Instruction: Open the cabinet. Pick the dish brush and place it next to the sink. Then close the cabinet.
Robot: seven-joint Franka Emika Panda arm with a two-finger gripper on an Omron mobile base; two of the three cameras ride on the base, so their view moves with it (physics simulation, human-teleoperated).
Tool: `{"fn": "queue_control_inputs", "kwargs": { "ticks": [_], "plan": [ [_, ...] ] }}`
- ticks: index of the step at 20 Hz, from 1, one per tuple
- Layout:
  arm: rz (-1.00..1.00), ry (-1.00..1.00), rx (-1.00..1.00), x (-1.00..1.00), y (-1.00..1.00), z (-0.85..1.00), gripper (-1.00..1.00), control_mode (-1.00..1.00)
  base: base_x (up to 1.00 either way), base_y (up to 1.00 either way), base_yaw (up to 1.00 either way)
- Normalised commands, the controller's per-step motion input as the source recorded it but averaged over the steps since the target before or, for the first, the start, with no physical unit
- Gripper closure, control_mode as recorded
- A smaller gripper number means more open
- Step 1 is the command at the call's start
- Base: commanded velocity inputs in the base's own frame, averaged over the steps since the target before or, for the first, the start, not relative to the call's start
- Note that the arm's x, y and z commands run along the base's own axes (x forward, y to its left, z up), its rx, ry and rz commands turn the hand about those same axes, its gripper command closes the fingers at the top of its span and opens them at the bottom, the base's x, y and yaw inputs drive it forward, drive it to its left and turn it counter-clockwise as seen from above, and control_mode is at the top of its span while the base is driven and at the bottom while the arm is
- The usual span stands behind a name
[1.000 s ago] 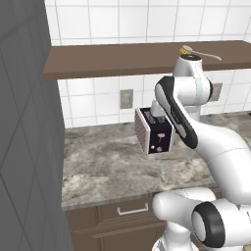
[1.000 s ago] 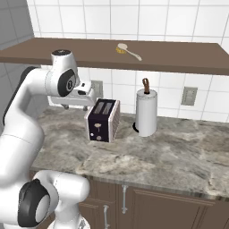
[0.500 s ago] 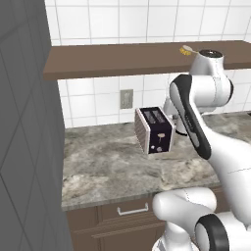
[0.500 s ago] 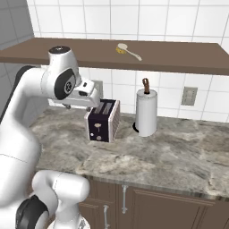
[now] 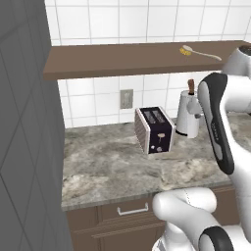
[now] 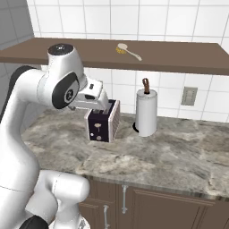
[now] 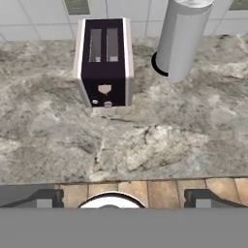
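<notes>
Left base view: your dish brush lies on the shelf at one o'clock, above the toaster.

Right base view: arm raised, brush ungrasped; next comes reaching up.

Hand view: gripper fingers spread, empty, over the counter.

Bright, even rendered light; soft shadows, slight blur.

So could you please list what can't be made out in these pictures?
- Gripper: in the right base view the arm's wrist covers it.
- Dish brush: on the shelf, bristles too small to read.
- Toaster: its top is partly hidden by the arm in the right base view.
- Towel roll: right side hidden by the arm in the left base view.
</notes>
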Motion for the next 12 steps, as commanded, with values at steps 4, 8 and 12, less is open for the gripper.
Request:
{"fn": "queue_control_inputs", "kwargs": {
  "ticks": [4,8,12],
  "plan": [
    [0.0,-0.17,-0.01,-0.33,-0.12,0.51,-1.0,-1.0,0.0,0.0,0.0],
    [0.0,-0.15,-0.02,-0.19,-0.13,0.47,-1.0,-1.0,0.0,0.0,0.0],
    [0.0,-0.14,-0.02,-0.03,-0.13,0.29,-1.0,-1.0,0.0,0.0,0.0]
  ]
}}
